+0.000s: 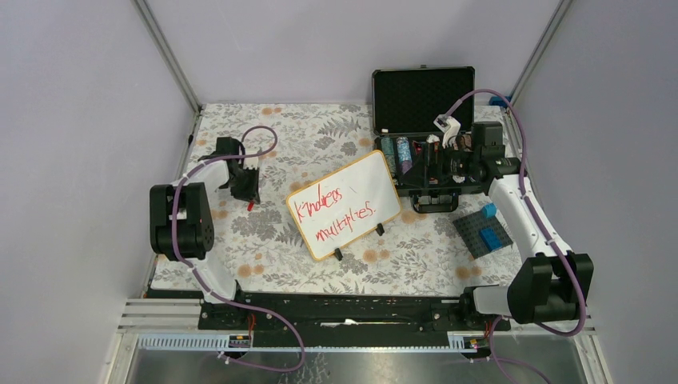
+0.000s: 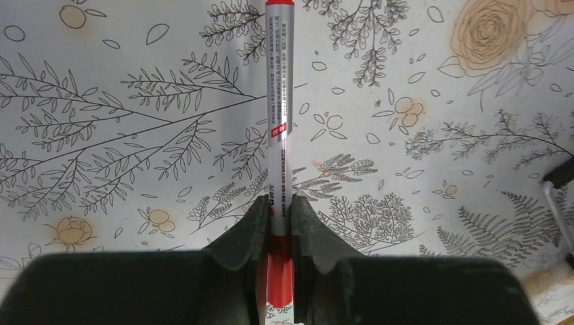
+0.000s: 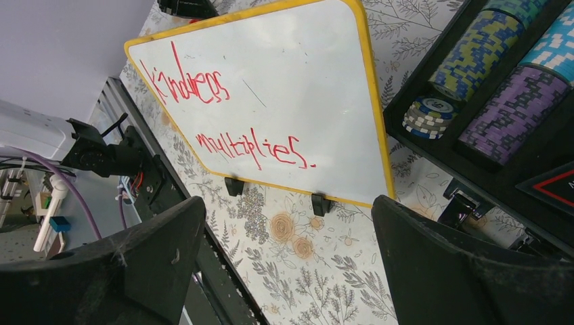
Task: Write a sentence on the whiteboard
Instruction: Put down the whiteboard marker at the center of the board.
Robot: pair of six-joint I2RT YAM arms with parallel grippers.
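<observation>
Surface (image 1: 312,132): floral-patterned covering, with the arms based at the near edge.

Whiteboard (image 1: 356,188): at the middle of the surface, well apart from both arms. It is turned so its long edges run from near-left to far-right. The rim looks yellow, and two small black feet show on the nearer long edge.

Sentence (image 1: 334,214): red lettering in two lines, reading about "Kindness" over "multiplies." with a full stop. The first word is rough and partly overwritten.

Left fingers (image 2: 247,233): clenched on a red-and-silver marker (image 2: 280,115) near the left edge of the surface, to the left of the whiteboard. The barrel runs straight out between the pads over bare cloth. Whether the tip touches the cloth cannot be told.

Right fingers (image 3: 156,250): spread wide with nothing between them. They sit over the open black case (image 1: 422,98) at the far right corner, with the wrist view facing the whiteboard.

Case contents: stacks of poker chips (image 3: 474,51) in purple, blue and green.

Dark block plate (image 1: 478,238): near the right edge, just in front of the case, with blue bricks (image 1: 491,236) on it.
</observation>
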